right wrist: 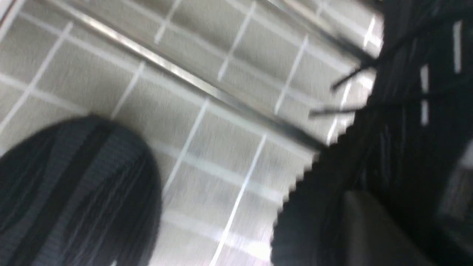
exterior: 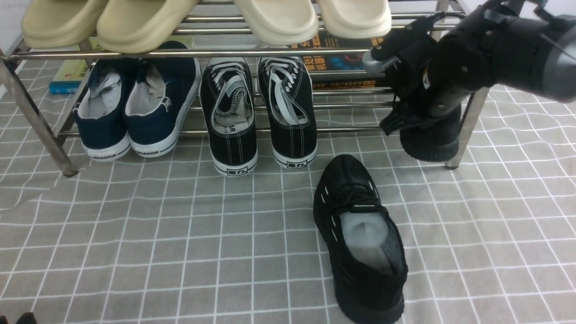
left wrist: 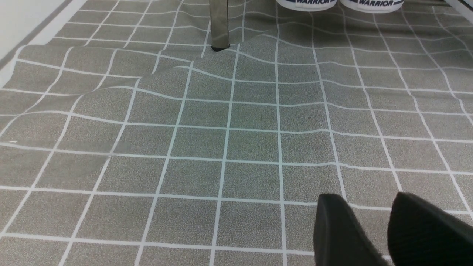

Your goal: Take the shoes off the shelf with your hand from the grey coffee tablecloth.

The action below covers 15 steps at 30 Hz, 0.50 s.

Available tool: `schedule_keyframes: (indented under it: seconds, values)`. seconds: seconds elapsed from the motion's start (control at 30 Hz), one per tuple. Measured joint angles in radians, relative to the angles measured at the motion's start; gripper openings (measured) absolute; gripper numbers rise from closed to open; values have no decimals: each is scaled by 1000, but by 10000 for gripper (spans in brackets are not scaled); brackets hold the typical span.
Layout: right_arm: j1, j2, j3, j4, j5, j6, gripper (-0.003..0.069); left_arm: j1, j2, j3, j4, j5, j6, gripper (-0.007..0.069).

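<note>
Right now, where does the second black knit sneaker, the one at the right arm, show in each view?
Front view: black knit sneaker at the shelf's right end, under the right gripper, beside the steel leg.
Left wrist view: not in it.
Right wrist view: blurred, filling one side.
Shared landmark: the grey gridded tablecloth.

One black sneaker [exterior: 357, 238] on the tablecloth [exterior: 157, 243], another [exterior: 429, 139] claw-held.

Two all-black knit sneakers showed: one on the cloth [exterior: 360, 238], one at the rack's right end [exterior: 429, 144]. Two navy shoes [exterior: 137, 105] and two black canvas sneakers [exterior: 258, 112] sat on the lower rails. Up top were four slippers, two tan [exterior: 103, 22] and two cream [exterior: 315, 18].
</note>
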Motion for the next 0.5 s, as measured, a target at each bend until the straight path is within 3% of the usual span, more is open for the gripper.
schedule_keyframes:
  seconds: [0.07, 0.2, 0.5]
  values:
    - [33, -70, 1, 81, 137, -4, 1, 0, 0, 0, 0, 0, 0, 240]
    - [95, -186, 60, 183, 259, -15, 1, 0, 0, 0, 0, 0, 0, 240]
    - [148, -297, 386, 200, 121, 6, 2, 0, 0, 0, 0, 0, 0, 240]
